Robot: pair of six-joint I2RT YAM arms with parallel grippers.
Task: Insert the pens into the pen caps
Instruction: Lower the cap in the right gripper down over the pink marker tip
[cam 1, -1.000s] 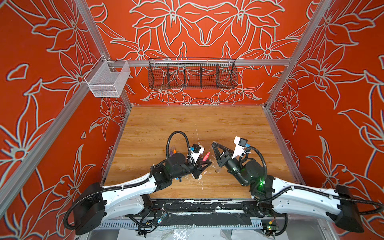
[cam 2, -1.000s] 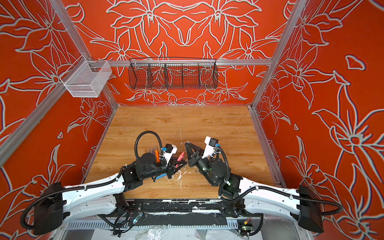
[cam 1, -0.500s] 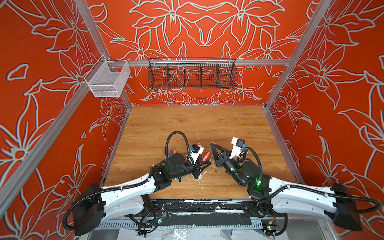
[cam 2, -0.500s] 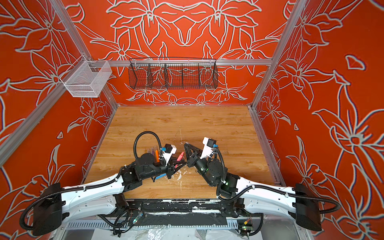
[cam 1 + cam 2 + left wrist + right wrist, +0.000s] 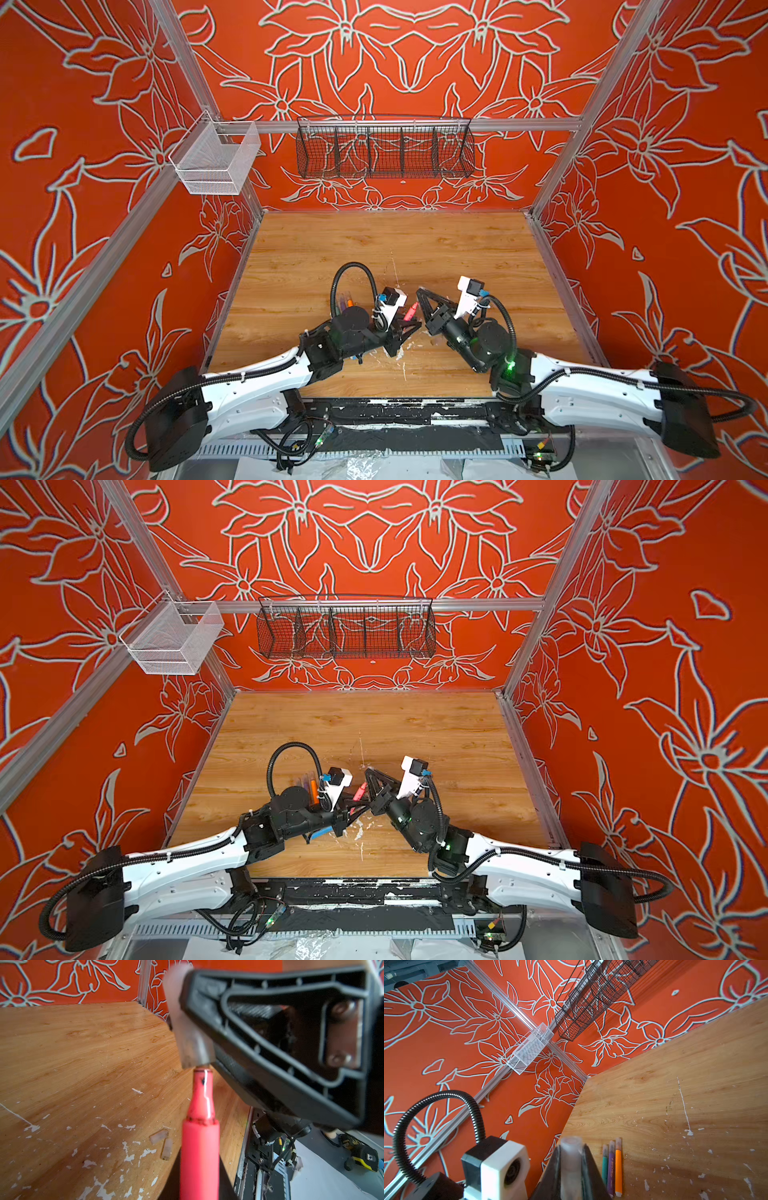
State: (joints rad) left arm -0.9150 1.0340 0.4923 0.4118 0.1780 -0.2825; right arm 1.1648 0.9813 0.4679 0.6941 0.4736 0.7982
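Our pink plastic marker pen (image 5: 199,1147) meets a stubby translucent cap (image 5: 188,1028)
Near centre, left gripper (image 5: 406,325) pinches the pen, right gripper (image 5: 420,294) pinches the cap.

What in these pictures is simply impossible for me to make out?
- Tip of the pink pen: left wrist view, the blurred cap covers it.
- Blue pen: top view, mostly under the left arm.
- Loose caps: both top views, too small among the white flecks.

Orange floral walls (image 5: 685,174), scuffed wooden tabletop (image 5: 324,257)
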